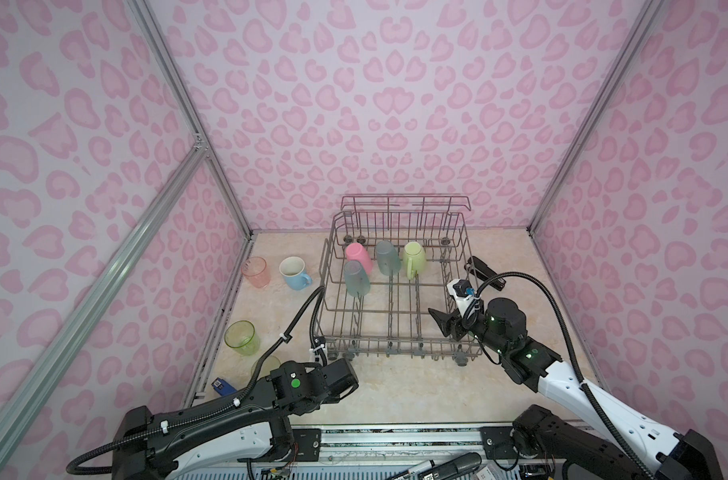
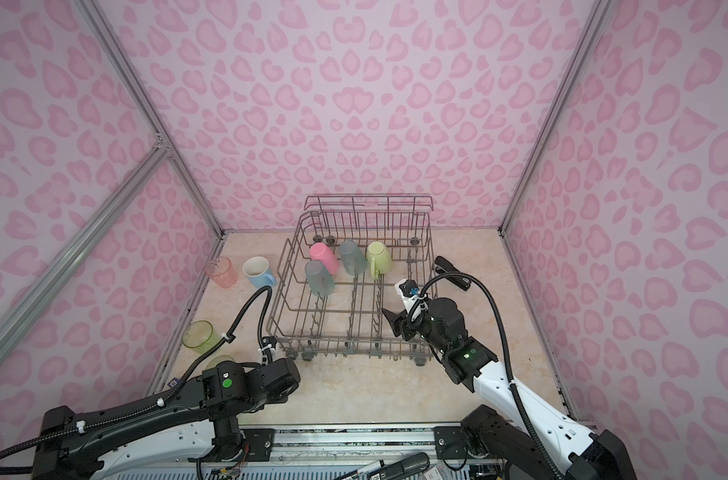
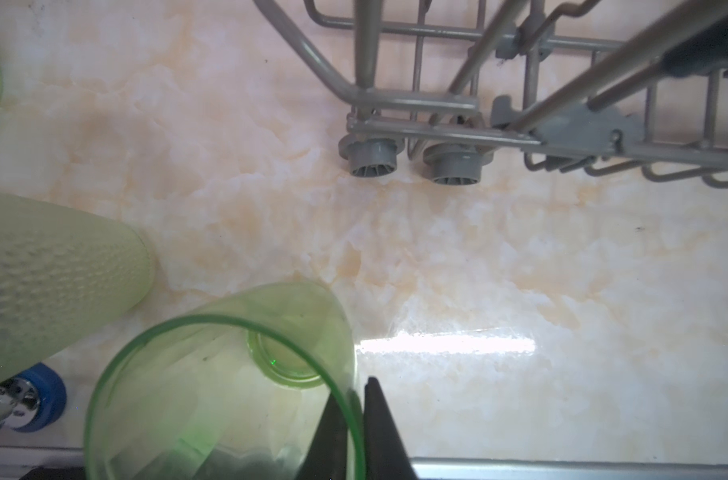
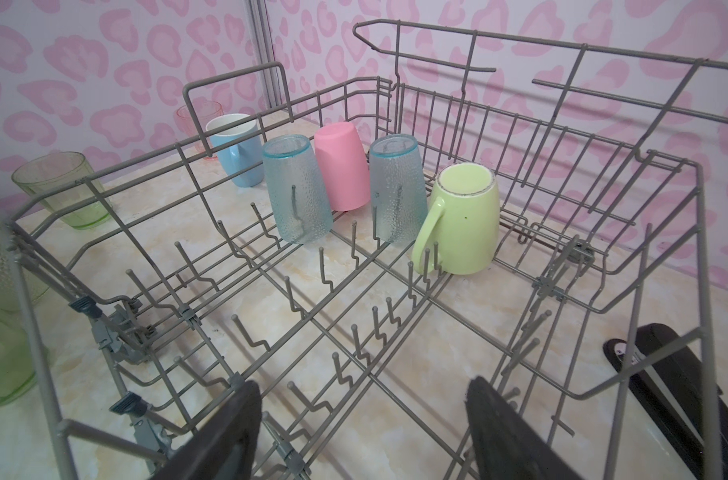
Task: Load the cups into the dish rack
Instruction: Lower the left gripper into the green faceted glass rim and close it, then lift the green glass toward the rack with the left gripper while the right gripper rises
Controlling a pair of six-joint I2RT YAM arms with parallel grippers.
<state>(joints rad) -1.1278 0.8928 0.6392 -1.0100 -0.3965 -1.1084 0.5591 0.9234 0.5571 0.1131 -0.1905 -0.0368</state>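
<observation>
One cup in hand: held green tumbler (image 3: 212, 386) sits mouth-up at the bench (image 1: 395, 386), near the front-left corner of the dish rack (image 1: 395, 345); cannot tell whether its base is on the bench or just off it
Left claw (image 3: 354, 399): pinched onto that tumbler's rim; one finger inside the wall, one outside
Right claw (image 4: 362, 386): jaws wide apart, empty; hovers over the rack's near-right corner
Handling: thin clear plastic, judged light and slightly springy; smooth wall may slip or swing in a rim pinch; unlikely to break; needs turning mouth-down over the tines (image 4: 325, 266)
Hold point: a rim pinch suits the tumblers; mugs look heavier and brittle, better taken at the rim away from the handle
In rack, four: pink tumbler (image 1: 359, 257); near teal tumbler (image 1: 356, 279); far teal tumbler (image 1: 388, 257); light-green mug (image 1: 414, 259); all mouth-down, toward the back
Outside rack, five: the held one; pale dimpled tumbler (image 3: 55, 282) just beside it; free green tumbler (image 1: 242, 338); salmon tumbler (image 1: 256, 272); light-blue mug (image 1: 293, 272); all left of the rack
Tally: seven tumblers; two mugs; one rack
Other: one black stapler (image 1: 485, 272) right of the rack
</observation>
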